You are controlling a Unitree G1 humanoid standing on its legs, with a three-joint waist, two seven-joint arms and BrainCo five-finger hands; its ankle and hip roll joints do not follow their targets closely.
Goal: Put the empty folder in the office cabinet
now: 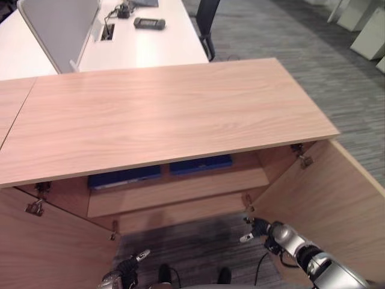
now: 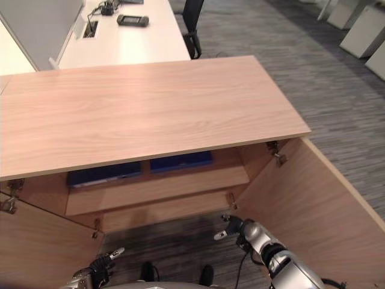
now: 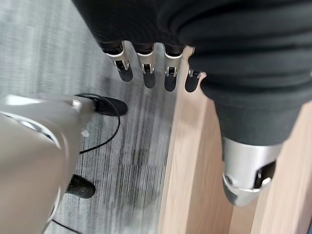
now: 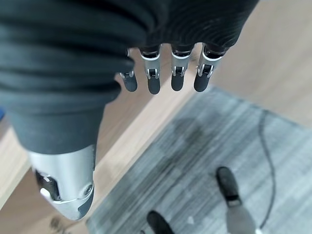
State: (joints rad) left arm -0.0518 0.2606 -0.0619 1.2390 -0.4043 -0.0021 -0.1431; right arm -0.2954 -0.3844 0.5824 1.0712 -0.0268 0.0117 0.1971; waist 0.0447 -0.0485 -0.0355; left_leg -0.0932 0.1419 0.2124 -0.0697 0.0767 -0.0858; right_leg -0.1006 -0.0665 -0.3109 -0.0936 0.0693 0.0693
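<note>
The office cabinet [image 1: 162,114] is standing with both doors swung open. Two blue folders [image 1: 125,176] are lying flat side by side on its upper shelf [image 1: 180,188], at twelve o'clock from the left hand and ten o'clock from the right. The right hand [image 1: 260,229] and left hand [image 1: 123,270] are hanging empty below, fingers relaxed.

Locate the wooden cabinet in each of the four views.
Left eye view: cabinet fills the centre, doors open.
Right eye view: same, shifted leftward.
Left wrist view: wood past the left hand.
Right wrist view: wood past the right hand.
Shared landmark: grey carpet.
</note>
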